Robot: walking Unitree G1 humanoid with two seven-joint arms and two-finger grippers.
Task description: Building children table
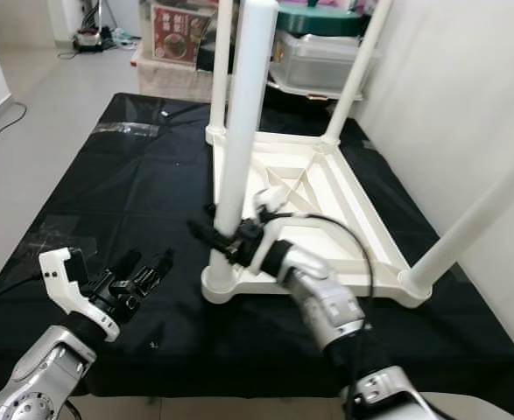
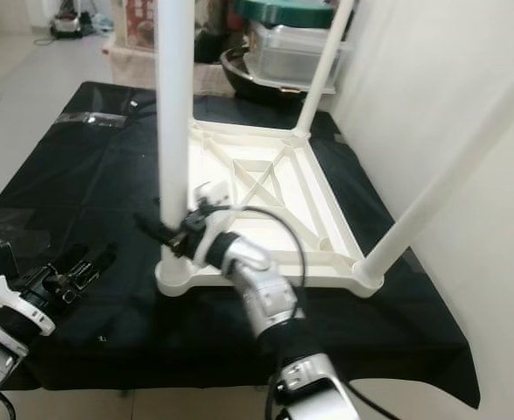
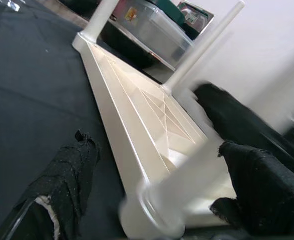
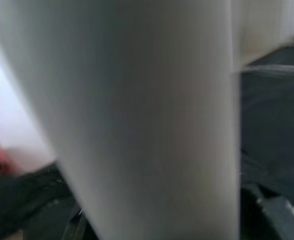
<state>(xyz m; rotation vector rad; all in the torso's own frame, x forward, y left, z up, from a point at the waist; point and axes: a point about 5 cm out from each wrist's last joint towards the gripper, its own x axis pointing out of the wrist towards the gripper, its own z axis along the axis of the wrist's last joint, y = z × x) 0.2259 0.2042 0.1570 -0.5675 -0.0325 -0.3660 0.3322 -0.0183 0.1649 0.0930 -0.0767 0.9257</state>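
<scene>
A black cloth [image 1: 143, 184] covers the work surface beside a pale wall, and on it lies a white children's table [image 1: 313, 206] upside down, legs pointing up. The right gripper [image 1: 226, 238] clasps the near leg [image 1: 242, 122] just above its socket. The left gripper [image 1: 147, 271] hovers over the cloth beside that corner, fingers spread apart, touching nothing.

My white plastic children's table [image 1: 327, 206] lies upside down on the black cloth-covered tabletop [image 1: 125, 175], four white tube legs up. My right gripper [image 1: 214, 234] sits at the near-left white tube leg [image 1: 243, 122]. My left gripper [image 1: 143, 274] at 8 o'clock of it, apart. Clear plastic storage bins [image 1: 322, 57] at 12 o'clock, behind.
</scene>
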